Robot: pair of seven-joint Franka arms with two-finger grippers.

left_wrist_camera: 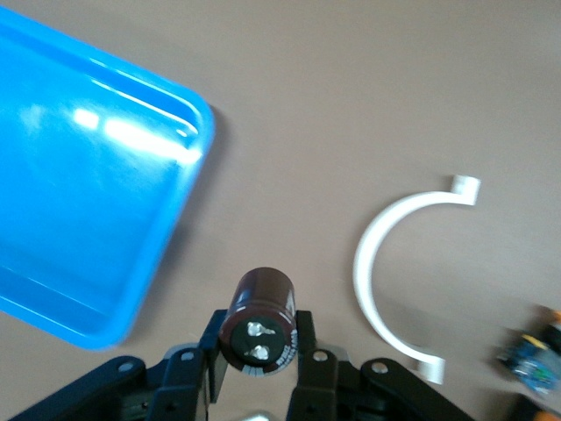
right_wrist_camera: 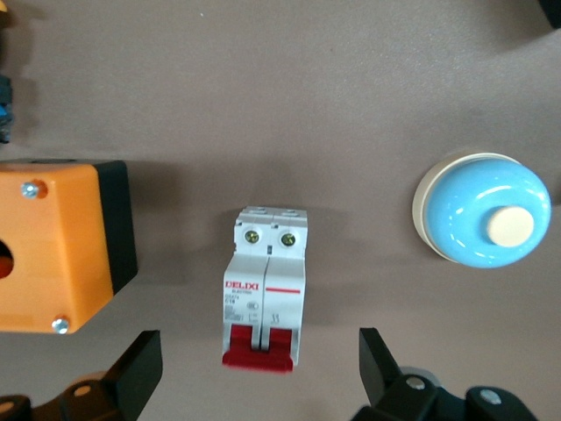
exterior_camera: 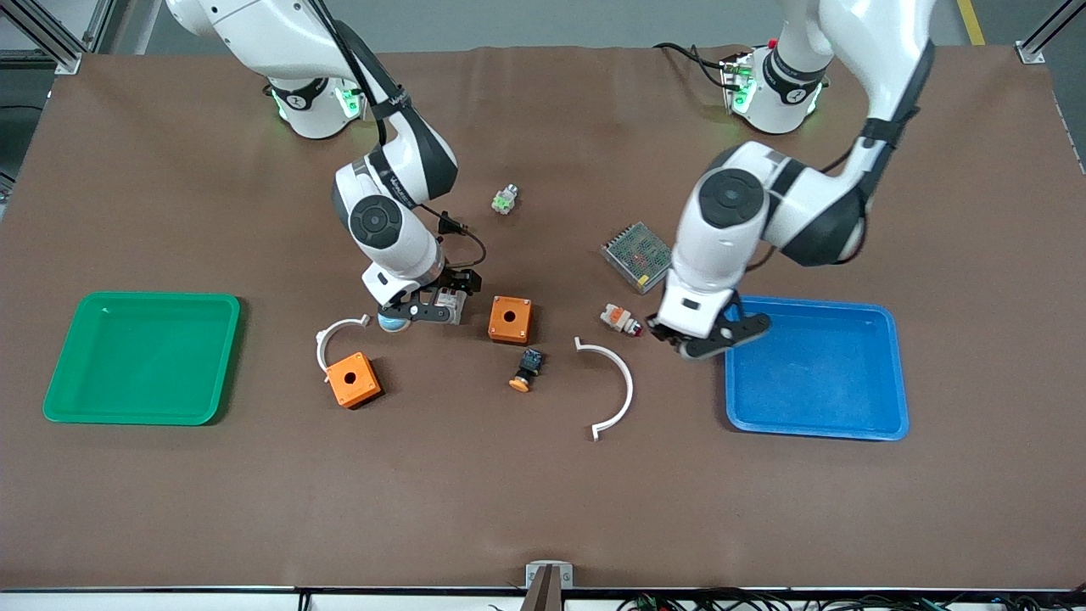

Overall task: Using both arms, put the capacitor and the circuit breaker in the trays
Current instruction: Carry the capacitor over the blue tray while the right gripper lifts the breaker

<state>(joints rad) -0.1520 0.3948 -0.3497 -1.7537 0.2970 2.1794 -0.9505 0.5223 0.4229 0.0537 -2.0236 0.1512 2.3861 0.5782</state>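
Capacitor (left_wrist_camera: 259, 317) clamped in left gripper (exterior_camera: 711, 336), over bare table beside blue tray (exterior_camera: 882, 373), near white-orange-red plug (exterior_camera: 618, 319) and white curved strip (exterior_camera: 618, 386). Circuit breaker (right_wrist_camera: 265, 298) flat on table between wide-open fingers of right gripper (exterior_camera: 422, 307), flanked by orange box (exterior_camera: 510, 319) and blue dome button (right_wrist_camera: 484, 209).

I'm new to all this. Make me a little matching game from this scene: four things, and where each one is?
Things:
1. capacitor
2. circuit breaker
3. blue tray
4. green tray

Places:
A. at the right arm's end of the table
B. on the table under the open right gripper
C. clamped in the left gripper
D. at the left arm's end of the table

Pairs: 1-C, 2-B, 3-D, 4-A
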